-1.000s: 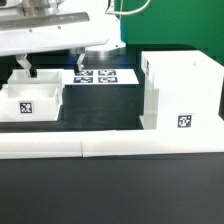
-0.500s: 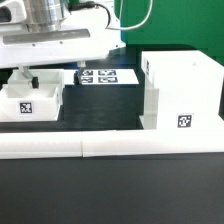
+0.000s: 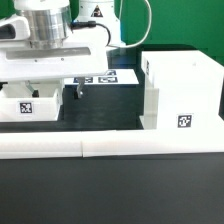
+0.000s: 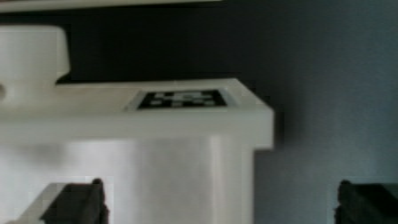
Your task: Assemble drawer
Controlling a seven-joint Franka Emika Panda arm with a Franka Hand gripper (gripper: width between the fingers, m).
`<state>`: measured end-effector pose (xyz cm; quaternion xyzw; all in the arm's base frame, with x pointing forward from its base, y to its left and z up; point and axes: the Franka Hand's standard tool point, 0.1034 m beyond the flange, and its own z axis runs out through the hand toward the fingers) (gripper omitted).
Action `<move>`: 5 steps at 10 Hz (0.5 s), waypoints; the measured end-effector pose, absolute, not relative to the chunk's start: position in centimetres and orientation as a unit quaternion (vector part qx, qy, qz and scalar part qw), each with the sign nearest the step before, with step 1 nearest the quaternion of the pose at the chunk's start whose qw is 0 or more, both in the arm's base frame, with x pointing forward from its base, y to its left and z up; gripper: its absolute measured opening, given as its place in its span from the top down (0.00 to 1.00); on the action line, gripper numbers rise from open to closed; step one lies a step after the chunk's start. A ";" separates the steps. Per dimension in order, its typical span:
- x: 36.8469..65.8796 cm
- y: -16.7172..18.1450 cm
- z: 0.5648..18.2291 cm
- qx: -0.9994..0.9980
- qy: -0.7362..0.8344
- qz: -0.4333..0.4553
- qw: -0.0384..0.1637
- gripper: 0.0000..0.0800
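The gripper (image 3: pixel 50 92) hangs just above the small tray (image 3: pixel 30 106), fingers (image 4: pixel 370 200) wide apart. The tray's side wall seems to sit between them, straight below.

Black table (image 3: pixel 105 112) carries the tall drawer case (image 3: pixel 185 90), a tray (image 3: pixel 45 110), the marker board (image 3: pixel 116 77), a white rail (image 3: pixel 110 148)

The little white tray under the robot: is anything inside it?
The tray's tagged front wall, right wall and part of its inside show in the exterior view; the arm and its open fingers partly cover the top opening. The wrist view shows the tagged front, the rim and part of the inside, which looks empty.
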<state>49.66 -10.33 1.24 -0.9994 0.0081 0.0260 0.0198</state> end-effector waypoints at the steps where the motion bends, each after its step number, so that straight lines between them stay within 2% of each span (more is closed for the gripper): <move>1: 49.6 -10.3 0.9 -0.999 0.007 0.025 0.018 0.19; 5: 49.4 -10.3 0.6 -1.000 0.007 0.026 0.016 0.19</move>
